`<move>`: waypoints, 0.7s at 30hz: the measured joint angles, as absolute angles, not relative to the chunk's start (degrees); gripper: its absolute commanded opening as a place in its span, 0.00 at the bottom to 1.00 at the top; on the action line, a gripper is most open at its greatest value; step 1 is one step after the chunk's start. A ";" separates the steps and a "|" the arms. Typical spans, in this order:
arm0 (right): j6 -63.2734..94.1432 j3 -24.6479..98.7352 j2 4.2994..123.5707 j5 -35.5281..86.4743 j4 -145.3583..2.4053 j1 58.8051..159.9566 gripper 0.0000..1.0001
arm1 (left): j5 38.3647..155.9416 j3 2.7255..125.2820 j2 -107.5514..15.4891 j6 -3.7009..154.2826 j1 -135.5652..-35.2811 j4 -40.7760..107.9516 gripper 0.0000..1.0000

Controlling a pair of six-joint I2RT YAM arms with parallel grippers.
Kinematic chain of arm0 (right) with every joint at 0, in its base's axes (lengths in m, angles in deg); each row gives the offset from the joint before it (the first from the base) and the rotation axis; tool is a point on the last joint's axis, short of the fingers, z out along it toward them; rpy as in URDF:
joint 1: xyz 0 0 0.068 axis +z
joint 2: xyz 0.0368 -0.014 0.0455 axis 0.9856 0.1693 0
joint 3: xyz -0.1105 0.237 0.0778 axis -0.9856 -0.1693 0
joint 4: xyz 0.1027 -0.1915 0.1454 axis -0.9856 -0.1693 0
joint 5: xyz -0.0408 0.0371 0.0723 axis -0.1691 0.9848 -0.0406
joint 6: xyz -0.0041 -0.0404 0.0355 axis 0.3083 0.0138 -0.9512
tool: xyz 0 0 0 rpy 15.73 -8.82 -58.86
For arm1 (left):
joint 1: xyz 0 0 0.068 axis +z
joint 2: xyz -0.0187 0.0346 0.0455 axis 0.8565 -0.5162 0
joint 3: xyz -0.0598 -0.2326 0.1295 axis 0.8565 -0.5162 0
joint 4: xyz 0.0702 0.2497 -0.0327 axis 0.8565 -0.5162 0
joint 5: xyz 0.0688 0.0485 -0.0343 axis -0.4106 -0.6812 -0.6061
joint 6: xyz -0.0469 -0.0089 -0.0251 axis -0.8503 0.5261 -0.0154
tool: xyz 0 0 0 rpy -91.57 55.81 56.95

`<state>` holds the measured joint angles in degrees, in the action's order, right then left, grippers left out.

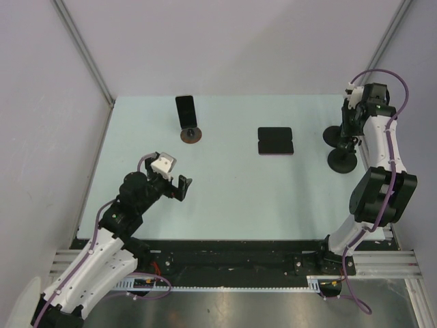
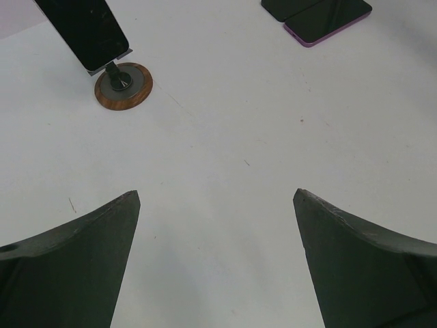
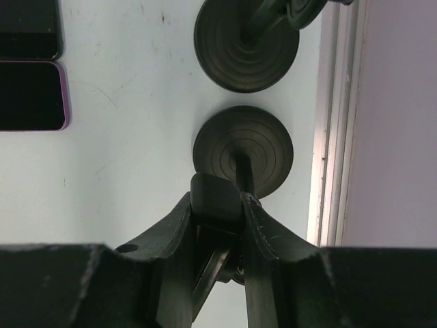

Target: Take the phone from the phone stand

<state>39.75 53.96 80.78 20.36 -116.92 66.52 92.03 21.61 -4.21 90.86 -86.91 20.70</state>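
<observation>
A black phone (image 1: 185,109) leans upright on a stand with a round wooden base (image 1: 191,134) at the back left; the left wrist view shows the phone (image 2: 85,27) and the base (image 2: 123,85) too. My left gripper (image 1: 183,188) is open and empty, well short of it, jaws wide apart over bare table (image 2: 216,195). My right gripper (image 1: 351,137) is at the back right, shut (image 3: 218,198) on a dark, round-cornered piece at the top of a black stand (image 3: 243,149). I cannot tell whether that piece is a phone or the stand's cradle.
Two phones (image 1: 275,141) lie flat side by side mid-table, one with a purple edge (image 3: 31,96). A second black round-based stand (image 1: 332,135) sits just behind the gripped one. The table's right rail (image 3: 334,137) runs close beside the right gripper.
</observation>
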 measured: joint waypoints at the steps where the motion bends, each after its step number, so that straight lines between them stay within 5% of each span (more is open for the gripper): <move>1: 39.79 54.07 80.98 21.03 -116.66 66.28 0.11 | 92.01 21.61 -4.21 90.92 -86.93 20.70 1.00; 12: 38.28 54.42 81.46 21.01 -114.23 65.97 0.65 | 92.01 21.61 -5.04 90.99 -86.93 20.70 1.00; 21: 34.85 51.49 72.24 20.84 -109.36 66.08 0.92 | 92.03 21.61 -7.01 90.90 -86.93 20.70 1.00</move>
